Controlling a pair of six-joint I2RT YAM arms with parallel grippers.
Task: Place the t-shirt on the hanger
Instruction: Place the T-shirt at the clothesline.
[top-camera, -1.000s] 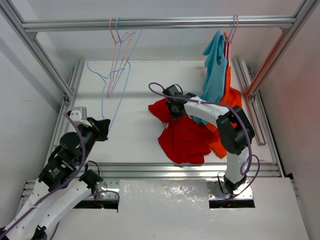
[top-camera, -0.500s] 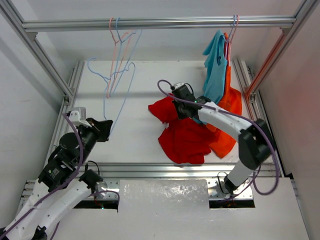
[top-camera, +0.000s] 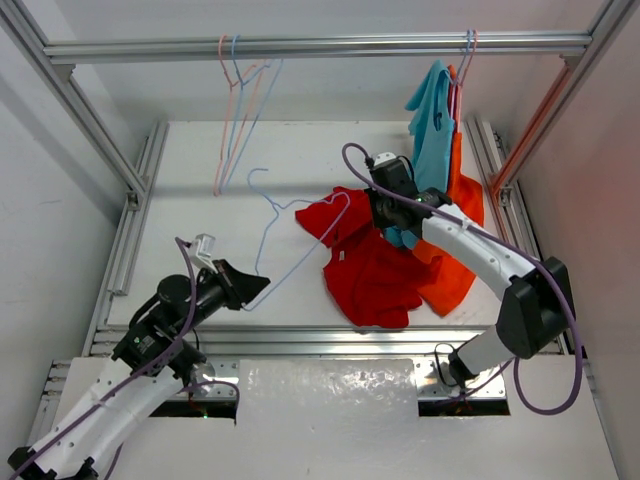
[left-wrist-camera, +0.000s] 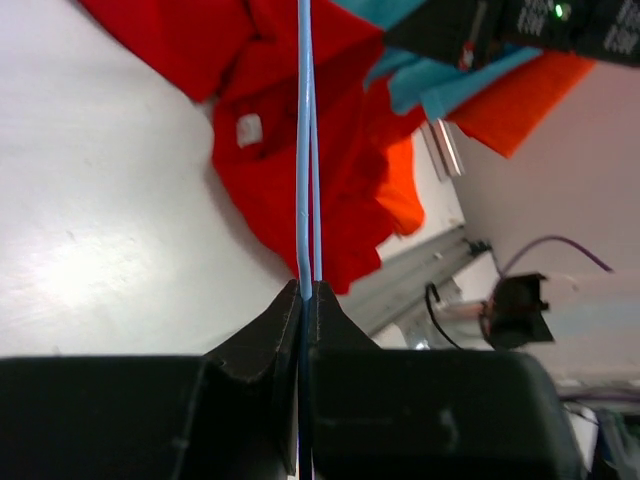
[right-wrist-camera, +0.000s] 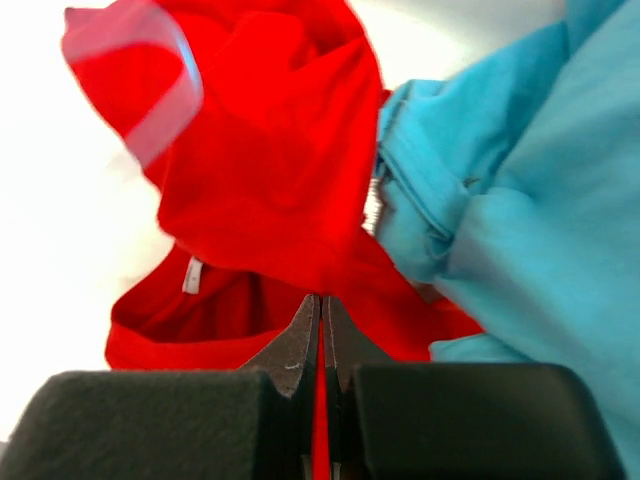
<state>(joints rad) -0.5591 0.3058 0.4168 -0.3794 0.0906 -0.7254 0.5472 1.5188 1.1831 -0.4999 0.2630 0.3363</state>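
Observation:
The red t-shirt (top-camera: 372, 265) lies crumpled on the white table, right of centre. My right gripper (top-camera: 386, 214) is shut on a fold of its upper edge and holds that part raised; in the right wrist view (right-wrist-camera: 322, 300) red cloth (right-wrist-camera: 270, 180) runs between the closed jaws. My left gripper (top-camera: 250, 291) is shut on the lower corner of the light-blue wire hanger (top-camera: 298, 256). The hanger slants up and right, and its far end reaches the shirt's left edge. In the left wrist view (left-wrist-camera: 305, 290) the wire (left-wrist-camera: 304, 150) points at the shirt (left-wrist-camera: 350, 150).
A light blue shirt (top-camera: 432, 140) and an orange shirt (top-camera: 462, 205) hang from the top rail (top-camera: 320, 46) at the right, just behind my right gripper. A pink hanger (top-camera: 232, 110) and another blue wire hang from the rail at the left. Metal frame rails border the table.
My left arm has carried the light-blue hanger from the far left toward the near centre, its tip now at the shirt. My right gripper has moved right and back, lifting the shirt's edge.

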